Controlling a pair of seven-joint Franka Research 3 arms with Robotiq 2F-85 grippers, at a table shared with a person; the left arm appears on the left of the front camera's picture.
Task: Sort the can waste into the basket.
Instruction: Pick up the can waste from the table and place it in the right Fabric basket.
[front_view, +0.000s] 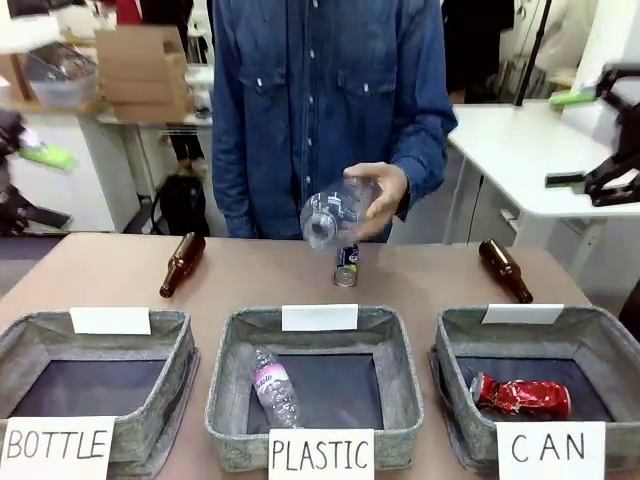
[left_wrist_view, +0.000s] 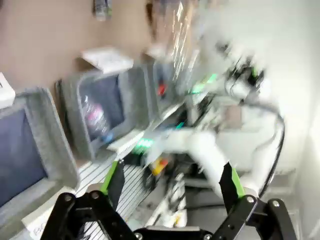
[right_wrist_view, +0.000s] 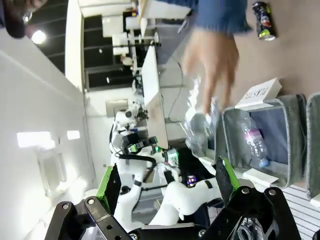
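Observation:
The crushed red can (front_view: 520, 397) lies inside the basket (front_view: 452, 352) signed "CAN" at the front right. Behind the middle basket, the black can (front_view: 347, 265) stands on the table; it also shows in the right wrist view (right_wrist_view: 262, 20). Just above it a person's hand (front_view: 385, 195) holds a clear plastic bottle (front_view: 332, 213). My left gripper (front_view: 48, 186) hangs open and empty off the table's left side, its own view (left_wrist_view: 172, 175) blurred. My right gripper (front_view: 555, 140) is open and empty, high at the right (right_wrist_view: 165, 180).
Two brown glass bottles lie on the table, one at the left (front_view: 182, 264) and one at the right (front_view: 505, 270). The "PLASTIC" basket (front_view: 225, 390) holds a clear bottle (front_view: 273, 387). The "BOTTLE" basket (front_view: 175, 385) has nothing in it. A white table (front_view: 510, 150) stands behind on the right.

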